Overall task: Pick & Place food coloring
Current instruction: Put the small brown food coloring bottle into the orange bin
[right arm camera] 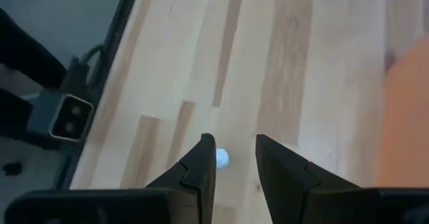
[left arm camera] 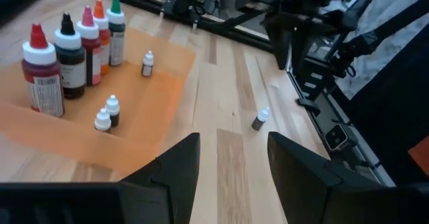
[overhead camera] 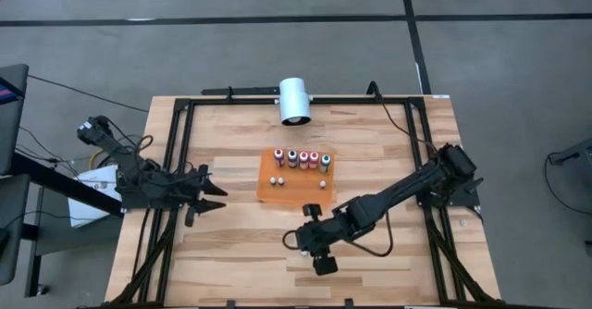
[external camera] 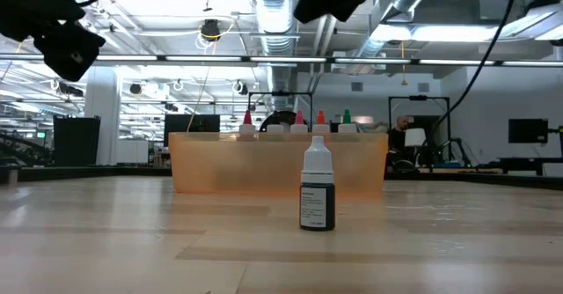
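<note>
1. A pale wooden plank surface (overhead camera: 231,253) carries everything.
2. A large white cylinder (overhead camera: 295,101) lies at the far edge.
3. A flat orange plastic tray (overhead camera: 298,196) sits mid-surface.
4. The left pincer (overhead camera: 215,196) waits near the tray's left side, fingers moderately apart and holding nothing.
5. The right pincer (right arm camera: 234,143) hangs above the surface on the tray's near side, with a narrow gap between its fingers and nothing gripped.
6. Five food colouring bottles with coloured caps (left arm camera: 74,46) stand in a row along the tray's far side.
7. Three tiny white-capped dropper bottles (left arm camera: 107,113) stand on the tray.
8. One tiny dark white-capped food colouring bottle (external camera: 318,193) stands upright on the bare wood just off the tray, below the right pincer, untouched.
</note>
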Controlling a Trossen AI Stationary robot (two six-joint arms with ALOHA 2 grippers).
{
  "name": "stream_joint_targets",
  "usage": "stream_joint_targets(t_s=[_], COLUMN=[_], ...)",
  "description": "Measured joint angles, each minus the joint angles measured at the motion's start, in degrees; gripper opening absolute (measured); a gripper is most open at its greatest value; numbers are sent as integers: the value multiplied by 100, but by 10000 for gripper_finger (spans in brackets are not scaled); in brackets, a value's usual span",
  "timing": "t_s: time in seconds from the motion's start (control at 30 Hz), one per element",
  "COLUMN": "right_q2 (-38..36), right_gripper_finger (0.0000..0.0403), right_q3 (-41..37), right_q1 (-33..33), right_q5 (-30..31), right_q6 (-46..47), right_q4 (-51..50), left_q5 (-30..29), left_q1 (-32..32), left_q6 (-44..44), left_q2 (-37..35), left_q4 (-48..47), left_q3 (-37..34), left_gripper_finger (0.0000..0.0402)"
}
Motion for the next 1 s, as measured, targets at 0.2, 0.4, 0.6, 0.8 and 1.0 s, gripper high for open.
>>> stream_joint_targets(t_s=[0.2,0.4,0.6,0.8,1.0], right_q2=[149,140,348,544,516], right_gripper_finger=[95,95,95,95,95], right_q3=[181,184,168,167,177], right_q1=[63,7,18,-70,-254], right_q5=[-184,-398,-840,-848,-849], right_q6=[120,714,749,745,744], right_q4=[-82,-445,-633,-617,-568], left_q5=[67,139,369,784,1032], left_q1=[-36,103,524,1156,1465], left_q6=[193,567,727,947,1010], left_q2=[-108,-101,56,241,-3], left_q4=[430,981,1049,1187,1084], left_q3=[-312,-511,-551,-551,-551], left_gripper_finger=[167,167,167,167,167])
